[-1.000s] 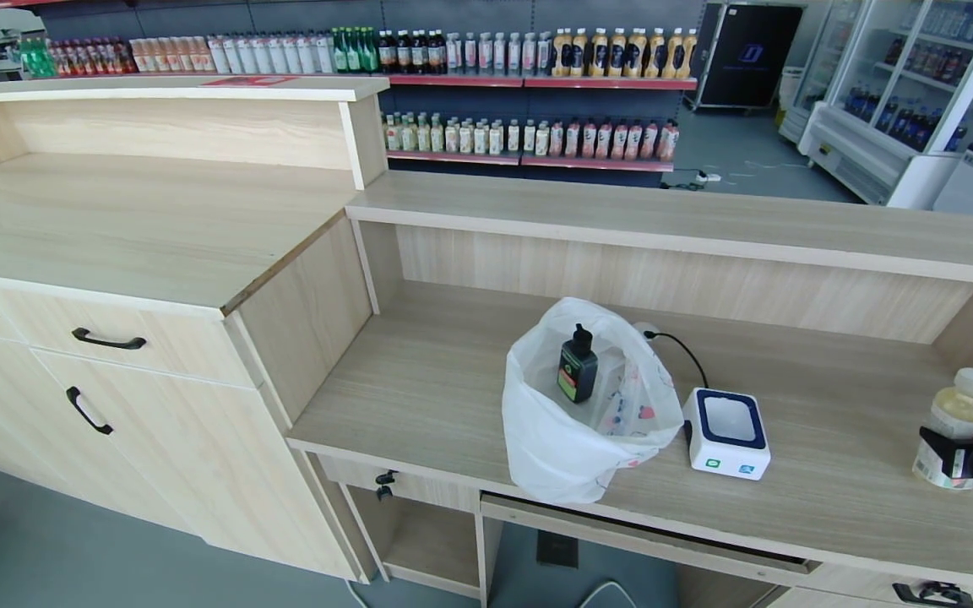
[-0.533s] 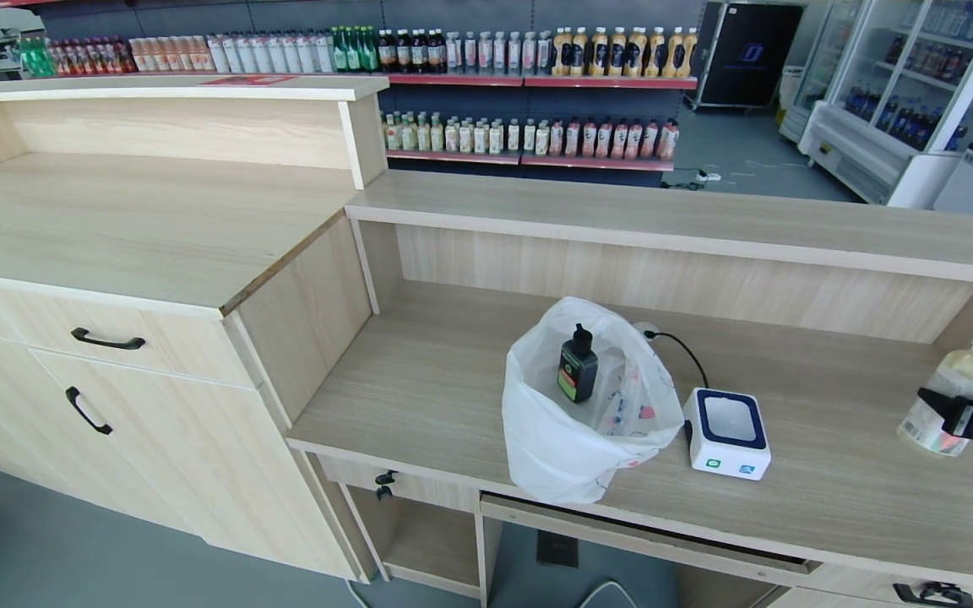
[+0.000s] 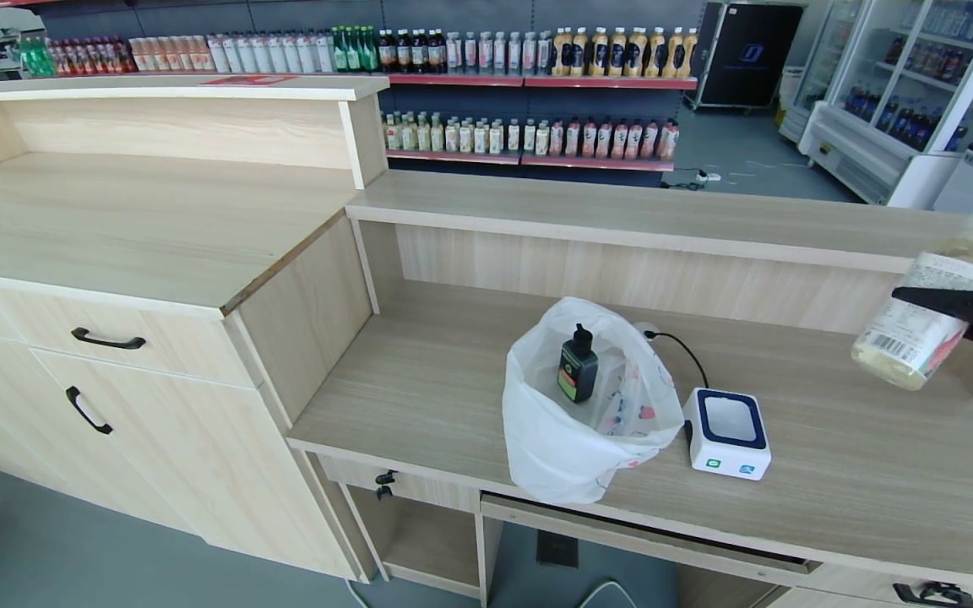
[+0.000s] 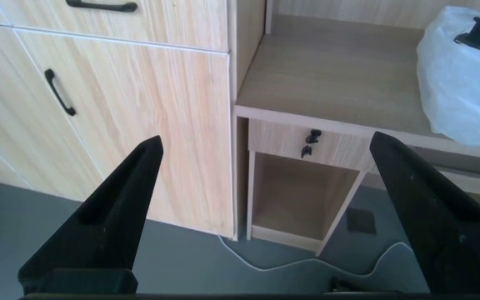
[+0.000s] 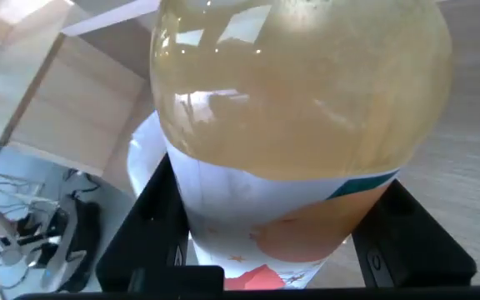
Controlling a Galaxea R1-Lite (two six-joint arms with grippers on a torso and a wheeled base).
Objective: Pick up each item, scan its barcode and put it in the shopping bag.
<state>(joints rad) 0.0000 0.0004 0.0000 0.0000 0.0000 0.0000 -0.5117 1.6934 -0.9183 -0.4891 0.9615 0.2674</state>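
Head view. At the right edge, right gripper point(image 3: 909, 304) clamped across the middle of a bottle point(image 3: 905, 342) of pale yellow liquid. Held up in the air over the right end of the counter point(image 3: 453, 380), well clear of the surface. Tilted, white cap up and away to the right, base down toward the left, barcode on the label facing the camera. Near counter centre, white shopping bag point(image 3: 584, 439), standing, mouth open. Inside it a dark bottle point(image 3: 577, 365), upright, cap uppermost. Just beside the bag on its right, white scanner point(image 3: 727, 432) with dark-framed window facing up, black cable point(image 3: 681, 350) running back from it behind the bag. Held bottle well apart from both scanner and bag, farther right and higher. Stocked drink shelves point(image 3: 529, 93) across the room behind.

Left wrist view. Left gripper point(image 4: 265, 142) spread wide, both dark fingers far apart, nothing between them. High up in front of the counter, facing a cabinet point(image 4: 140, 125) with black handles. Bag at the far corner on the counter top.

Right wrist view. Close on the bottle, black fingers pressed against both sides of the label, liquid-filled body bulging beyond them. Wood of the counter behind.
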